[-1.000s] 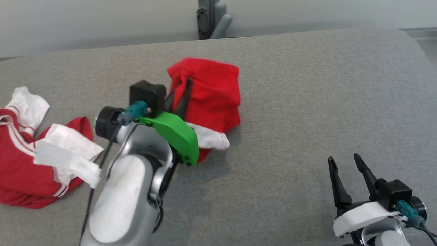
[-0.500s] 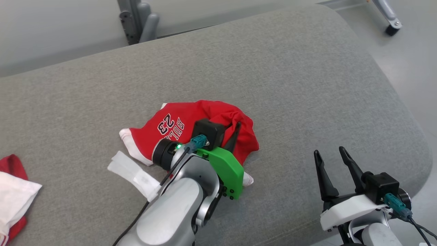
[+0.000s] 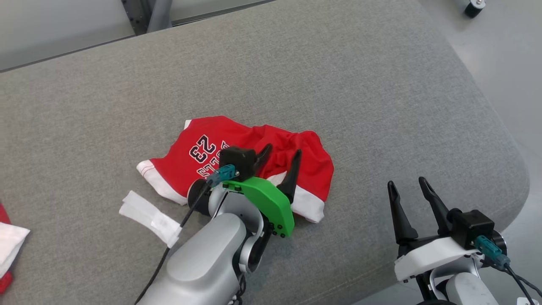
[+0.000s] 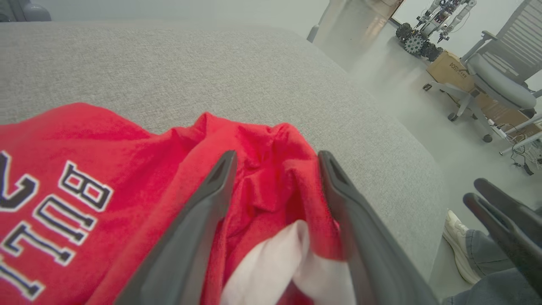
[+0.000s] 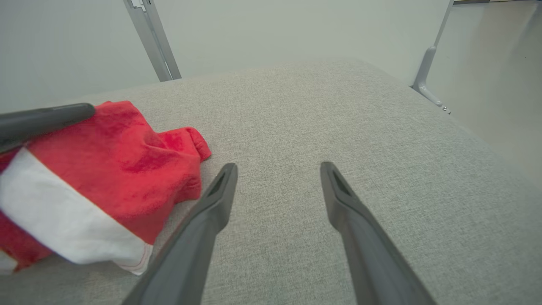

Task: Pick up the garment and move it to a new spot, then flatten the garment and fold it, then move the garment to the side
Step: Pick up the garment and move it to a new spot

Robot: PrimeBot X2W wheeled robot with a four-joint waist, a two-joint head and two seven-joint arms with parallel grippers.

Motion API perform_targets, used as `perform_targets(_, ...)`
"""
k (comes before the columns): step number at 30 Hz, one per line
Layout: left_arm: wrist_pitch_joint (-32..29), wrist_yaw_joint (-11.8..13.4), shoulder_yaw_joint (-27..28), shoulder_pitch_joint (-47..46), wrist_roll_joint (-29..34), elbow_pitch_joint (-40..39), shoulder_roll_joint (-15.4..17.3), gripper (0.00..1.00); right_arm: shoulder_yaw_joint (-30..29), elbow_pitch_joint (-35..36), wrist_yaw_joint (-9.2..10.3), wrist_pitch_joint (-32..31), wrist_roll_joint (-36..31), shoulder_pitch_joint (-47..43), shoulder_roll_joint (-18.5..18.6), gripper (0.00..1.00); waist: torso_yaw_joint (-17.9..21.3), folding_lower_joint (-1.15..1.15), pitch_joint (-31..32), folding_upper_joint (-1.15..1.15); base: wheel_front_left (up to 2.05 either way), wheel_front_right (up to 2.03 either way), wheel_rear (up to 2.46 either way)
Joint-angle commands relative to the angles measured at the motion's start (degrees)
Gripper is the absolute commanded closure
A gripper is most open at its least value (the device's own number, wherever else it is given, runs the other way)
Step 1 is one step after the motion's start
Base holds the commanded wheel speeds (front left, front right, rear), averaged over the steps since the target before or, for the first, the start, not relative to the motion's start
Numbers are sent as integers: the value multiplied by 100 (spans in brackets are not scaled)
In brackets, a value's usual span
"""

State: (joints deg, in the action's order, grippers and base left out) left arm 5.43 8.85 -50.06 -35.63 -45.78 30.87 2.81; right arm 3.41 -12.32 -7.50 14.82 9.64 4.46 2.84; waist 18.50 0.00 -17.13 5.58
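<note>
Now the left gripper point(image 3: 283, 149) has let go of the garment point(image 3: 228, 133) bunched under it. Moving looks done; flattening and folding are left.

Rumpled red white-trimmed garment point(image 3: 237, 135) on cushion point(image 3: 360, 84)

Open grey padded surface point(image 3: 338, 84) beyond and right of garment point(image 3: 237, 135), white strip point(image 3: 149, 217) at left

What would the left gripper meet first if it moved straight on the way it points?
The red garment: its bunched fold lies between the open fingers of the left gripper, perhaps touching them.
</note>
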Motion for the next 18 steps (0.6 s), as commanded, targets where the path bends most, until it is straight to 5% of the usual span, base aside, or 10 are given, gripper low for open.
perform_targets(1,147,-54,5,-58,-153,-22,14,0,-1,-9,2,36,-14,21,12,0,-115,0,59,1,0,0,0)
perform_targets(6,664,-32,75,-41,-440,-169,14,0,-56,84,2,36,-83,-90,11,0,-316,0,256,1,0,0,0)
perform_targets(18,975,637,1068,1722,653,-1814,1152,0,-604,724,2,36,-481,-684,186,0,-870,0,933,1,0,0,0)
